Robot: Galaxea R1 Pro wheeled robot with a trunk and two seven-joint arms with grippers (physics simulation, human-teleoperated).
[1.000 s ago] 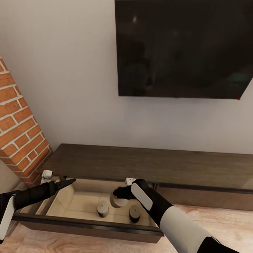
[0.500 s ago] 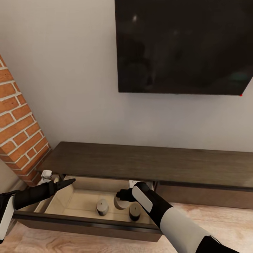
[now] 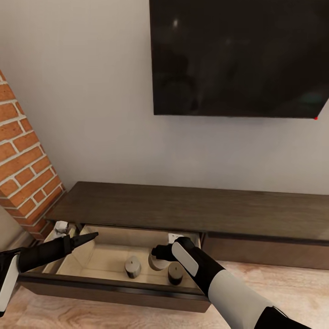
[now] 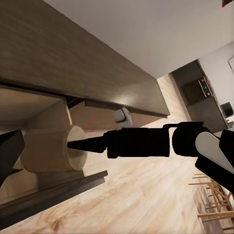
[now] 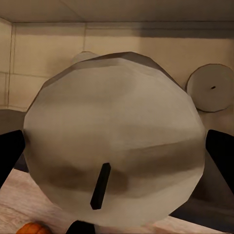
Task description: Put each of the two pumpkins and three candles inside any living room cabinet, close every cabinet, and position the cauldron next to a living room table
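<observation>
Since a second ago my head has tipped a bit, so the TV [image 3: 237, 57] and the cabinet [image 3: 183, 208] sit higher in the head view, and my right gripper [image 3: 157, 254] has sunk a little lower into the open drawer [image 3: 114, 285]. It's clamped around the third candle [image 3: 156, 262], held upright with the wick end facing my wrist camera. The other two candles [image 3: 133, 266] already stand on the drawer floor near the front edge, one on each side of the one I'm carrying. My left gripper [image 3: 89, 237] hovers over the drawer's left end; pretty sure it's empty with the fingers wide open, but the angle is poor. So I'm on the candle-stowing step. Next I reckon: lower it to the floor, let go, back out without knocking the neighbours. There's an orange bit at the edge of the right wrist view, maybe a pumpkin [image 5: 31, 228].
</observation>
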